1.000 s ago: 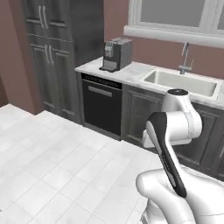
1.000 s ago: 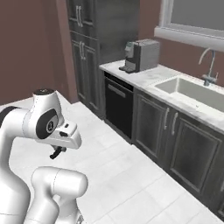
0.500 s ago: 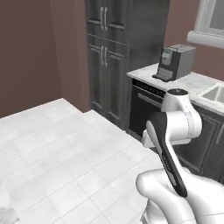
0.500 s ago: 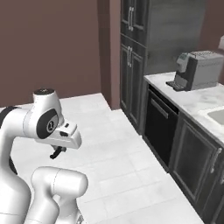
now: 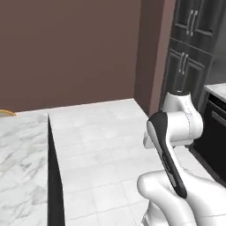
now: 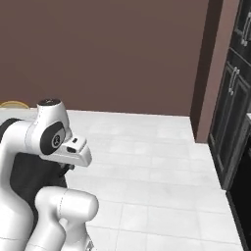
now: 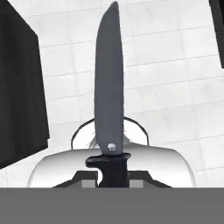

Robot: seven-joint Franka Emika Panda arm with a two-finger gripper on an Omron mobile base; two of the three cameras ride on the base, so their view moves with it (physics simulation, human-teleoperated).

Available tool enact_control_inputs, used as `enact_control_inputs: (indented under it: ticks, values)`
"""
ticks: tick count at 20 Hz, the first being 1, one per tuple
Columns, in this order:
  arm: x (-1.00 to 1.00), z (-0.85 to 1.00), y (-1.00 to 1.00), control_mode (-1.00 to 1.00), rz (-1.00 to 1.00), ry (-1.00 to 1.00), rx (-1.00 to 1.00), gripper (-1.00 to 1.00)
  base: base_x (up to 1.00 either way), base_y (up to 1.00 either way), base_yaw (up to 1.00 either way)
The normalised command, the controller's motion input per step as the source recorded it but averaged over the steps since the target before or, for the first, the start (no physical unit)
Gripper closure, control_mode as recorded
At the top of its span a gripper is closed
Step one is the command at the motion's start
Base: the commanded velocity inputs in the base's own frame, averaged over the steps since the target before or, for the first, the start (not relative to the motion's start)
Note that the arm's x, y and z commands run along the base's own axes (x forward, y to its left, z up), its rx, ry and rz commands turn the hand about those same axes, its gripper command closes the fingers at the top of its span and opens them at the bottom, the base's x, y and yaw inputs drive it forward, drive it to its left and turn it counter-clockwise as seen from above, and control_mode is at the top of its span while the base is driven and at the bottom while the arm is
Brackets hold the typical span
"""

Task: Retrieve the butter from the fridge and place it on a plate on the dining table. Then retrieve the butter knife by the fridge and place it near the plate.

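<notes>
Between the two dark fingertips at the bottom of the hand view, the butter knife [image 7: 109, 87] stands clamped by its black handle, so the hand [image 7: 111, 177] is closed on it. Its grey blade runs straight up the middle of that view, tip near the top edge, a small rivet showing just above the dark guard. Behind the blade lies the pale tiled floor [image 7: 166, 87], with a dark block along the left side and a dark corner at the upper right; what these are I cannot tell from that view.

From the left base view, the white arm [image 5: 176, 132] rises folded at the lower right. A corner of the marble bench [image 5: 22, 163] sits at the lower left, its dark side face turned to the floor, and a sliver of a tan stool [image 5: 6, 113] shows at the left edge beyond it. Dark wood cabinets [image 5: 194, 53] stand at the upper right against the brown wall [image 5: 70, 48].

From the right base view, the arm fills the lower left, the same stool edge [image 6: 14, 104] shows behind it, and the cabinets [image 6: 235, 93] line the right side.
</notes>
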Motion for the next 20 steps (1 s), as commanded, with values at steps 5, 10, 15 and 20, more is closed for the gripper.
enact_control_inputs:
  ticks: [5,10,15,20]
  values:
    - [0.0,0.0,0.0,1.0,0.0,0.0,0.0,1.0,0.71,-0.47,0.69]
    - [0.0,0.0,0.0,1.0,0.0,0.0,0.0,1.0,0.83,-0.5,0.47]
    - [0.0,0.0,0.0,1.0,0.0,0.0,0.0,1.0,1.0,-0.51,0.38]
    - [0.0,0.0,0.0,1.0,0.0,0.0,0.0,1.0,1.0,-0.72,0.28]
